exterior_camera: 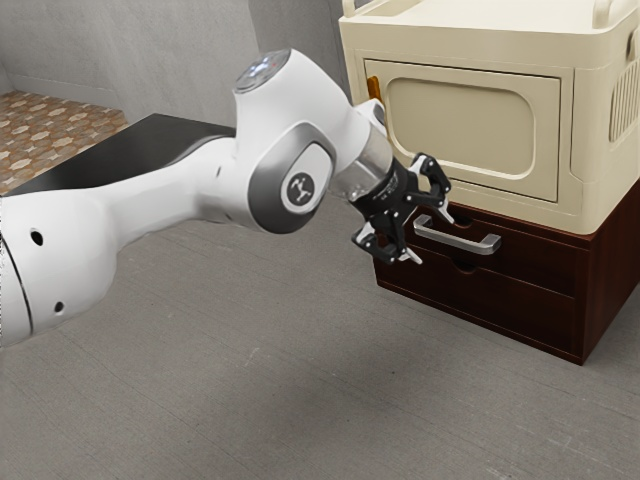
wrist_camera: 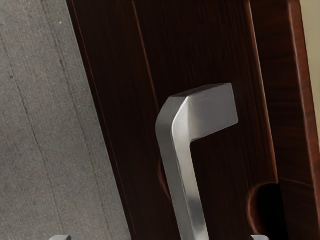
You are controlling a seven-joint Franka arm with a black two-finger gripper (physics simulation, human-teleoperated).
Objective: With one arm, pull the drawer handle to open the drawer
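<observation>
From the exterior view's left, the white arm (exterior_camera: 165, 200) comes in low and bends down toward the drawer front, a reach that probably leaves it room to draw back afterwards. Behind it lies a dark flat surface (exterior_camera: 110, 160), out of the way of the work.

Next comes the black gripper (exterior_camera: 433, 239), spread wide with nothing clasped. One finger stands higher and the other lower, which suits a handle whose bar runs sideways: closing should bring a finger onto the bar from above and from below. In the wrist view the two tips sit far apart at the edge, with the bar running between their lines, seemingly nearer the upper finger. Whether either one touches metal I can't tell.

Just beyond is the silver handle (exterior_camera: 460, 241), fixed across the upper drawer (exterior_camera: 545, 247) of the dark wood cabinet (exterior_camera: 520, 310). Its bent end holds the bar off the wood, and that gap is what gives the fingers somewhere to go. The drawer looks shut, so the step in hand is the grasp — the pull is all to come. I'd centre the bar between the fingers first, then close and draw straight out; an off-centre grip near the handle's end could slip or twist the drawer. The cream appliance (exterior_camera: 460, 125) rests on the cabinet, close above the handle — the upper finger and wrist need to keep clear of it
</observation>
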